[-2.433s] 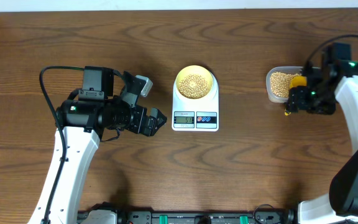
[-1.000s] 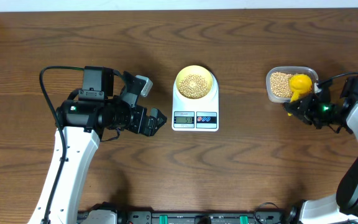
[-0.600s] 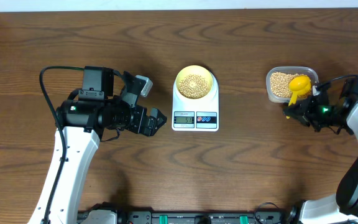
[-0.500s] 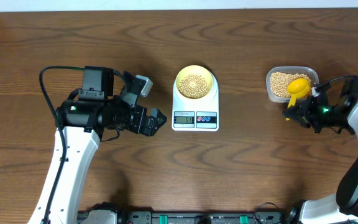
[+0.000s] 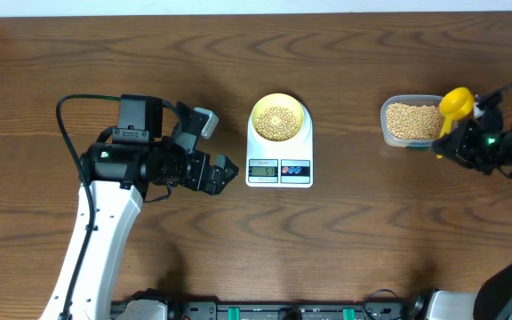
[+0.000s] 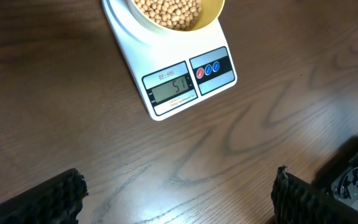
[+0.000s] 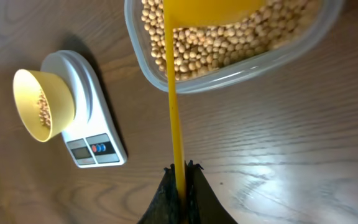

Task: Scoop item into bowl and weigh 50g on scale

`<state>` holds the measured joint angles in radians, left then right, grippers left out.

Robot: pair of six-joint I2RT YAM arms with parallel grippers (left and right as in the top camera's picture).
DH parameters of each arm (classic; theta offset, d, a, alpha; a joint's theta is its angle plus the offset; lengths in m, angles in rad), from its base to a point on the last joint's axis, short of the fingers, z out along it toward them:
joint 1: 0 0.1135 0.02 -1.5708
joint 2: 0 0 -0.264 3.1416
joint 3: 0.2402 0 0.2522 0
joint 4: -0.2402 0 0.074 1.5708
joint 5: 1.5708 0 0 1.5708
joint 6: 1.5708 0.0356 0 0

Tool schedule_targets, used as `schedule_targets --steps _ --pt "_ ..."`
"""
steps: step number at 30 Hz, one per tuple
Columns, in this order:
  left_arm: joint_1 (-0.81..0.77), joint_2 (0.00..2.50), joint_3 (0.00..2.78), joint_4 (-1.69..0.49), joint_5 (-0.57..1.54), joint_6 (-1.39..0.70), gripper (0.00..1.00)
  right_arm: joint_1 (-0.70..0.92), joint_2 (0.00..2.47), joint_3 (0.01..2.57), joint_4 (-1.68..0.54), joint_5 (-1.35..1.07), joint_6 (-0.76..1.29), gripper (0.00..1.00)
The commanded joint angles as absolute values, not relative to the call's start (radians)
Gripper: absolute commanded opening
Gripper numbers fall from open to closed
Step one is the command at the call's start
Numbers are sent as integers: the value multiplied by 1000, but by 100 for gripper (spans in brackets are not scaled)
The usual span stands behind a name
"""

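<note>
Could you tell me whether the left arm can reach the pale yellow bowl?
Probably yes: only bare wooden table lies between the open left pincer and the white flat scale carrying the small round pale yellow bowl.

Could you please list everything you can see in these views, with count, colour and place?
table: one, dark brown wood, under everything
scale: one, white, centre of the table; display appears to read 51
bowl: one, pale yellow, on the scale's platform
beans: many, beige-tan, a heap in the bowl and more in the tub
tub: one, clear plastic, right of the scale
scoop: one, bright yellow, at the tub's right end, handle held by the right gripper
left gripper: one, black, open, left of the scale, holding nothing
right gripper: one, black, shut on the scoop's handle, beside the tub
</note>
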<state>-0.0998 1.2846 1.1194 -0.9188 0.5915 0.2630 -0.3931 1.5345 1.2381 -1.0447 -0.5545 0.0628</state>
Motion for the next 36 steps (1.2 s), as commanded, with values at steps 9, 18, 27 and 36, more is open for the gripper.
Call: schedule_targets --steps 9,18,27,36 --pt "-95 1288 1114 -922 583 269 98 -242 1481 1373 -1114 -362 28 2" --pt "-95 1288 1114 -922 583 269 98 -134 1504 1387 -1100 36 27 1" --pt "-95 1288 1114 -922 583 269 98 -133 1615 1377 -1136 -99 -85 1" --pt "-95 1288 1114 -922 583 269 98 -131 1674 1377 -1141 -118 -106 1"
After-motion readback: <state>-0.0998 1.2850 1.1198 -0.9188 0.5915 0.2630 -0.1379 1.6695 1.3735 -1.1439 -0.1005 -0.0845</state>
